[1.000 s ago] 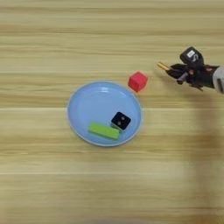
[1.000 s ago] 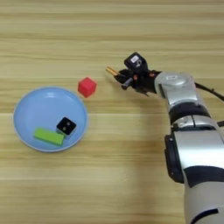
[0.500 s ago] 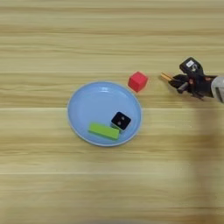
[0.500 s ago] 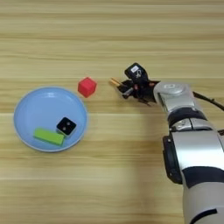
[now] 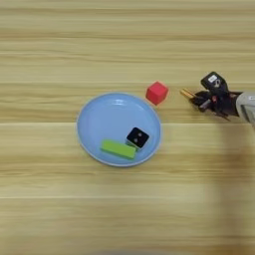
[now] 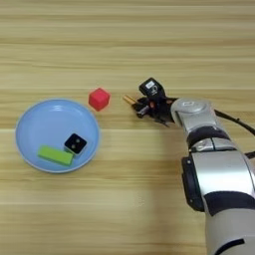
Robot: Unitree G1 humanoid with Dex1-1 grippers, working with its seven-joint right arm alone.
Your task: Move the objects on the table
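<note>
The hand [image 6: 141, 108] has dropped lower toward the counter [image 5: 124, 45], gripping the thin screwdriver [image 6: 130, 100] right of the red cube [image 6: 99, 98]. Flat green block [image 5: 118, 149] and dotted black cube [image 5: 137, 137] lie in the round blue plate [image 5: 99, 119].

Red cube [image 5: 157, 92], blue plate [image 5: 94, 134]

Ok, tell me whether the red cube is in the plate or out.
Out. The red cube sits on the bare table just beyond the blue plate's upper-right rim.
</note>
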